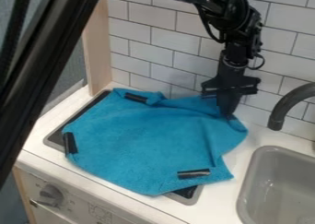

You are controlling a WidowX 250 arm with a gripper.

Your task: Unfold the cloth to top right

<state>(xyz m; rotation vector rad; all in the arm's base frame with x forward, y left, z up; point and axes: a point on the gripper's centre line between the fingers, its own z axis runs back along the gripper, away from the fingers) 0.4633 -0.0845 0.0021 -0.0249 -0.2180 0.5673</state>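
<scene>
The blue cloth (148,140) is spread over the dark stove top on the white counter, with black strips at its upper left, left and lower right. Its upper right part is creased and partly folded. At that upper right part, my gripper (228,115) points down with its fingers together, shut on a bit of the cloth, and creases run from the fingertips. Whatever lies beneath the cloth there is hidden.
A grey sink (246,191) is set into the counter at the lower right, with a dark faucet (284,109) above it. White wall tiles (154,48) stand behind. A knob (50,195) is on the front panel, and a black bar crosses the left side.
</scene>
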